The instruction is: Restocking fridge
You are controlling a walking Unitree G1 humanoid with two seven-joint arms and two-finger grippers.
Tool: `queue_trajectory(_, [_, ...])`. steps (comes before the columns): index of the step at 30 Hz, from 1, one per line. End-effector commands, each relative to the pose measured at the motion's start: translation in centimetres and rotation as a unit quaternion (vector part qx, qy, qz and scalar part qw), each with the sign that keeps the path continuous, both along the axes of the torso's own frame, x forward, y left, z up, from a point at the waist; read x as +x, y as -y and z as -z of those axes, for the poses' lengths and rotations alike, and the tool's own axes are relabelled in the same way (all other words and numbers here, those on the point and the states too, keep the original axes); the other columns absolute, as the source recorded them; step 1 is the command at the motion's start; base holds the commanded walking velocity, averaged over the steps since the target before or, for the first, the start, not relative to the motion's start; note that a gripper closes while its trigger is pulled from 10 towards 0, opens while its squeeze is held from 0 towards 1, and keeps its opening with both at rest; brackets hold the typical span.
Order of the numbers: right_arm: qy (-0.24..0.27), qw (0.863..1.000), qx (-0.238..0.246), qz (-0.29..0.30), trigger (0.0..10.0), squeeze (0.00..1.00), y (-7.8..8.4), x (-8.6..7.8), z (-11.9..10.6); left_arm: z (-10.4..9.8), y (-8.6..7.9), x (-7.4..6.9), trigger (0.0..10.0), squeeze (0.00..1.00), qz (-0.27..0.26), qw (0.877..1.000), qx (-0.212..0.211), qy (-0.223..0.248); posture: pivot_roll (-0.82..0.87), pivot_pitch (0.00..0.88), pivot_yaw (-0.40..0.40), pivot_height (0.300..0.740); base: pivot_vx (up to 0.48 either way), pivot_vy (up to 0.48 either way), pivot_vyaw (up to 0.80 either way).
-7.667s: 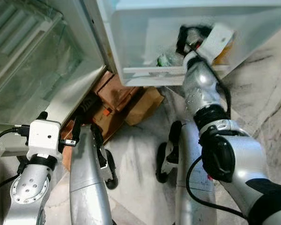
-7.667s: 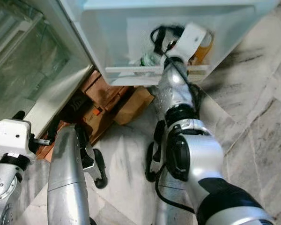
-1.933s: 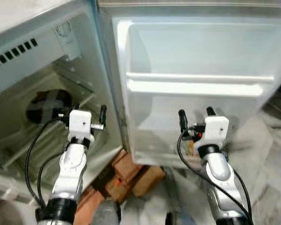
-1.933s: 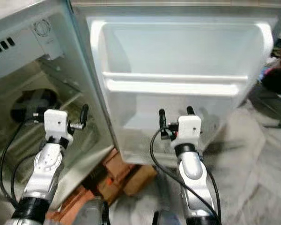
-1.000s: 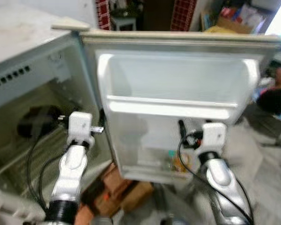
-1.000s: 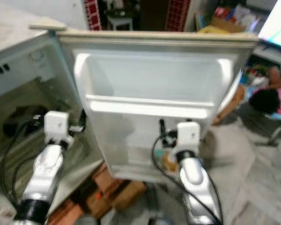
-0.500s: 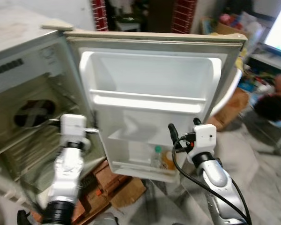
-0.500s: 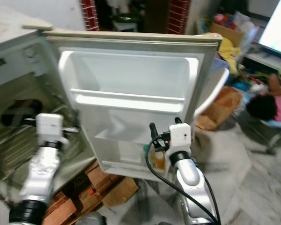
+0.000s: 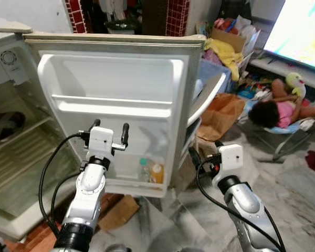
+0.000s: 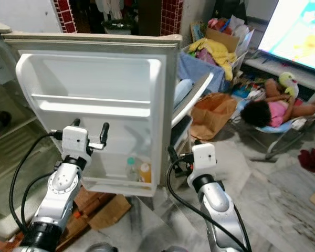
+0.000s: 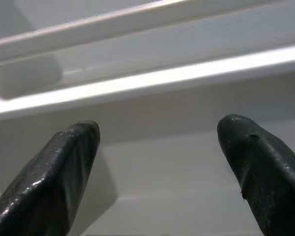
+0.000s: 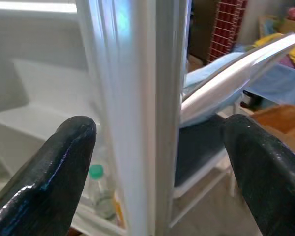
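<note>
with two bottles [image 9: 149,172] already in the fridge door [image 9: 115,100] (bottom bin), both grippers, left [image 9: 111,130] and right [image 12: 157,142], hover with fingers spread and empty, so closing the door seems next.

Marble floor [image 9: 283,173], red-brick wall [image 9: 177,16], bright screen [image 9: 299,26]

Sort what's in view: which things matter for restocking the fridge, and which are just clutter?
Job:
fridge door, open
clear bottle and orange bottle in the door's bottom shelf
left gripper, open, before the door
right gripper, open, at the door's edge

Lying about:
cardboard under the door
brown bag
yellow cloth
</note>
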State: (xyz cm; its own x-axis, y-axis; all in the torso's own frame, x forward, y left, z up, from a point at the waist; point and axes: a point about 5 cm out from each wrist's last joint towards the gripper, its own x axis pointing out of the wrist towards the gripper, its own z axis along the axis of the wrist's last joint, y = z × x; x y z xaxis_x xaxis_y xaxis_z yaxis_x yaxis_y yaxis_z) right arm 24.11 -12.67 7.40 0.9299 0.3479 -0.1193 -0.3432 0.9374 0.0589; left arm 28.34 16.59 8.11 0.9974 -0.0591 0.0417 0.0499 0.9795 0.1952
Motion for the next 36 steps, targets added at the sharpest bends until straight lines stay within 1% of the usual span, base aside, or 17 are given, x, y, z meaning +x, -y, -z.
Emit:
queue_trajectory(1, [0.008,1.000,-0.006,-0.007,10.0,0.00,0.6,0.0,-0.3,-0.2,1.0,0.2,10.0,0.00,0.014,1.000,-0.004,0.006,-0.04,0.000,0.007,0.740,0.000,-0.375,0.71])
queue_trajectory(5, [0.018,0.999,-0.017,-0.029,10.0,0.00,0.6,0.1,-0.5,-0.1,0.8,-0.1,10.0,0.00,0.005,1.000,-0.007,0.005,-0.04,0.000,0.006,0.740,0.000,0.000,0.80])
queue_trajectory(9, [0.019,0.999,-0.017,-0.028,10.0,0.00,1.0,0.4,-0.6,0.2,0.4,-0.4,10.0,0.00,-0.009,1.000,-0.005,-0.001,-0.04,0.000,0.005,0.740,0.000,0.000,0.80])
queue_trajectory(10, [0.022,0.999,-0.018,-0.027,10.0,0.00,1.2,0.6,-0.7,0.5,0.1,-0.5,10.0,0.00,-0.017,1.000,-0.019,-0.011,-0.04,0.000,0.005,0.740,0.000,0.000,0.80])
queue_trajectory(20, [0.038,0.998,-0.024,-0.035,10.0,0.00,1.3,0.9,-1.1,0.9,-0.8,-0.6,10.0,0.00,-0.053,0.998,-0.019,-0.028,-0.04,0.000,0.005,0.740,0.000,0.000,0.80])
queue_trajectory(22, [0.046,0.998,-0.024,-0.030,10.0,0.00,1.4,1.1,-1.3,1.4,-1.1,-0.7,10.0,0.00,-0.072,0.996,-0.034,-0.049,-0.03,0.000,0.006,0.740,0.000,0.000,0.80])
queue_trajectory(23, [0.054,0.998,-0.023,-0.026,10.0,0.00,1.5,1.3,-1.6,1.9,-1.5,-0.9,10.0,0.00,-0.092,0.993,-0.047,-0.066,-0.04,0.000,0.004,0.740,0.000,0.000,0.80])
queue_trajectory(25, [0.056,0.998,-0.023,-0.024,10.0,0.00,1.5,1.3,-1.7,2.0,-1.6,-0.9,10.0,0.00,-0.096,0.992,-0.050,-0.069,-0.04,0.000,0.003,0.740,0.000,0.000,0.80])
queue_trajectory(29, [0.067,0.997,-0.027,-0.017,10.0,0.00,1.8,1.7,-2.0,2.0,-1.6,-0.9,10.0,0.00,-0.096,0.992,-0.049,-0.071,-0.03,0.000,0.001,0.740,0.000,0.000,0.80])
queue_trajectory(31, [0.073,0.997,-0.033,0.001,10.0,0.00,2.2,2.1,-2.2,1.9,-1.6,-0.9,10.0,0.00,-0.092,0.992,-0.044,-0.073,-0.03,0.000,-0.001,0.740,0.000,0.000,0.80])
queue_trajectory(33, [0.075,0.997,-0.034,0.006,10.0,0.00,2.3,2.2,-2.3,1.9,-1.6,-0.9,10.0,0.00,-0.092,0.992,-0.043,-0.073,-0.03,0.000,-0.001,0.740,0.000,0.000,0.80])
queue_trajectory(36, [0.083,0.995,-0.042,0.030,10.0,0.00,3.0,2.8,-2.5,2.1,-1.6,-1.1,10.0,0.00,-0.088,0.992,-0.034,-0.084,-0.03,0.000,-0.002,0.740,0.000,0.000,0.14])
